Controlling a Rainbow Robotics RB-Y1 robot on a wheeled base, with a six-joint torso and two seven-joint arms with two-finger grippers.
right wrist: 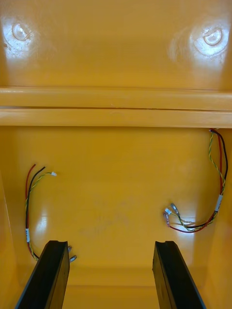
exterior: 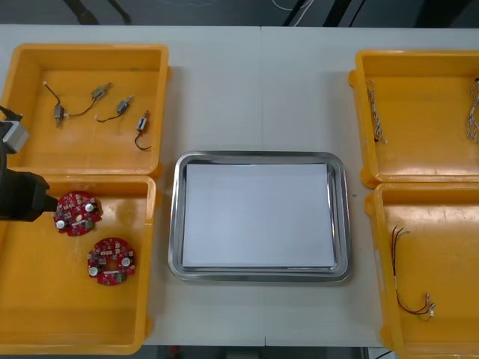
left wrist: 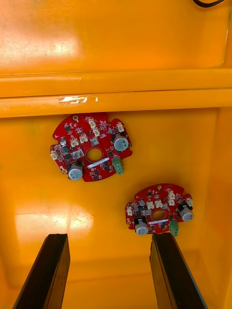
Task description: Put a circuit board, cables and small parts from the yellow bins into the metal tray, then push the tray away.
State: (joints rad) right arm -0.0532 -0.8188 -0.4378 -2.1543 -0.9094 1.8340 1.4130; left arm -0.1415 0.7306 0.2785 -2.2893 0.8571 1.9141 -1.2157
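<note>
"So, where was your left gripper (left wrist: 109, 237)?"
"Spread wide above two circuit boards (left wrist: 92, 147) in the near left bin (exterior: 60, 307). Stiff, light, fragile, I judged: you'd best pinch a bare rim, not the parts standing on top."
"And rightwards?"
"The tray (exterior: 177, 217) lay bare on the light table (exterior: 224, 90), room all round; your right gripper (right wrist: 110, 244) hung wide over red and yellow cables (right wrist: 193, 215)."

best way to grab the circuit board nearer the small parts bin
Probably by its thin rim, fingers on opposite edges, coming straight down. The circuit board lies flat on the yellow bin floor, parts facing up, apart from the other board, with bare floor around it except at its far edge, against the bin wall. The left gripper is open beside it. The right gripper hangs open above cables.
</note>
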